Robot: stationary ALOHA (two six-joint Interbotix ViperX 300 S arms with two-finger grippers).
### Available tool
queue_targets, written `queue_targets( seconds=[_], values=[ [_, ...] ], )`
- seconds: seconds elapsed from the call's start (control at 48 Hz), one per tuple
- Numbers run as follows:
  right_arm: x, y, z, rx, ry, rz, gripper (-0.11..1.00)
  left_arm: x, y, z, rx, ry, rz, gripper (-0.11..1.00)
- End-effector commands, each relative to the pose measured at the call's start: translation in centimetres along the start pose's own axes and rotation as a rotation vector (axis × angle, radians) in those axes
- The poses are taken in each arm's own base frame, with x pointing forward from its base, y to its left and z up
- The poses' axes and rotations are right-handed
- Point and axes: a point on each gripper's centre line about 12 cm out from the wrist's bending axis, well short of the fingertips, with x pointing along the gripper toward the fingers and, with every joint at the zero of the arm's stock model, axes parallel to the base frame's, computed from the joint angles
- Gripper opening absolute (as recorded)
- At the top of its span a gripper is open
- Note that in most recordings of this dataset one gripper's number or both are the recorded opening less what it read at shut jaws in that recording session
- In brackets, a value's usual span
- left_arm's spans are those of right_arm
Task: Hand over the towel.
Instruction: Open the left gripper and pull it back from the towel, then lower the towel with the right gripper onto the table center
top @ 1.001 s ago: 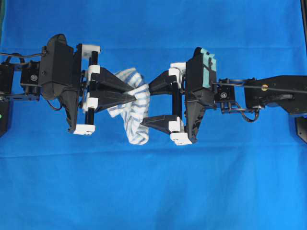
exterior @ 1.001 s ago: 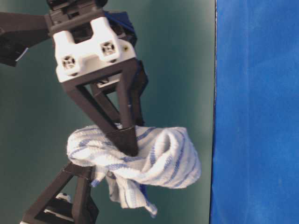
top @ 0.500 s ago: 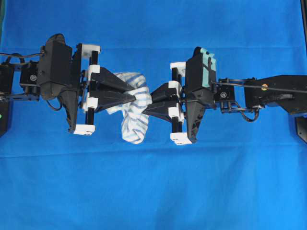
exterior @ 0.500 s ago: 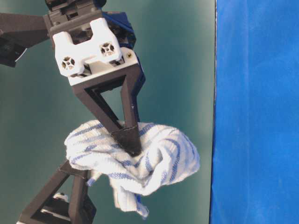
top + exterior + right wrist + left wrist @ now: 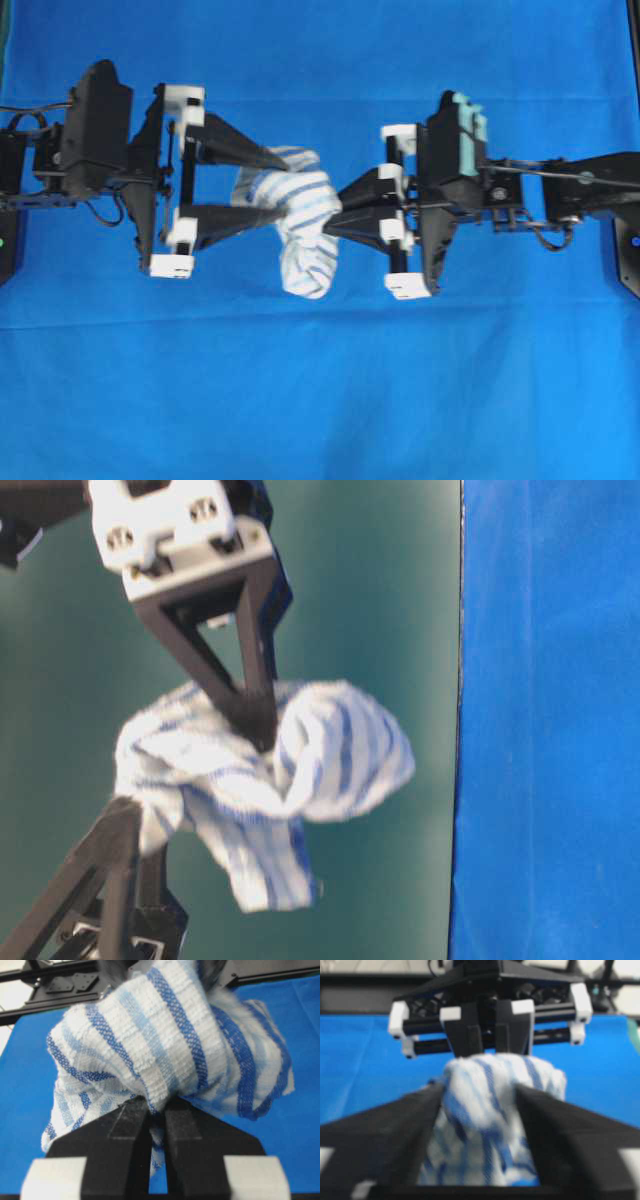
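Overhead view: right tool (image 5: 338, 208) pinches the towel (image 5: 300, 215); left tool (image 5: 272, 184) spread wide around it.

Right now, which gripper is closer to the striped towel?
Right. The right gripper is clamped on the striped towel; the left gripper has its jaws spread open around it.

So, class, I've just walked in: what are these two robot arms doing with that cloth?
They are passing a striped towel from one arm to the other above the blue tablecloth. The right gripper is shut on the towel, pinching a fold. The left gripper is open, its fingers spread on either side of the cloth without clamping it. So the right arm alone holds the towel, which hangs in mid-air.
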Motion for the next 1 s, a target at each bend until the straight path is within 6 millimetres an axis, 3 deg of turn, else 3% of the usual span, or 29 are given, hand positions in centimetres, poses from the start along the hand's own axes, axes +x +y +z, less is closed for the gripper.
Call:
queue_targets(
  seconds=[0.0,0.063,0.125,0.292,0.459,0.709,0.98],
  values=[
    [-1.4,0.2,1.3,0.004,-0.049,0.007,0.06,-1.0,0.1,1.4,-0.002,-0.057,0.004,0.73],
    [-2.3,0.2,1.3,0.004,-0.053,0.008,0.06,-1.7,0.1,1.4,0.004,-0.061,0.004,0.87],
    [-3.4,0.2,1.2,0.003,-0.058,0.009,0.06,-2.5,0.2,1.5,0.006,-0.072,0.006,0.93],
    [-5.7,0.2,1.2,0.000,-0.079,0.013,0.06,-4.5,0.2,1.9,0.006,-0.101,0.007,0.93],
    [-6.1,0.0,1.3,-0.002,-0.083,0.007,0.06,-4.8,0.3,2.0,0.004,-0.109,0.012,0.93],
    [-4.2,-1.5,0.5,0.011,0.019,-0.051,0.06,-4.8,0.4,2.0,0.003,-0.106,0.014,0.93],
    [0.9,-5.3,-3.4,0.035,0.378,-0.180,0.06,-4.7,0.4,1.9,0.003,-0.103,0.014,0.93]
  ],
)
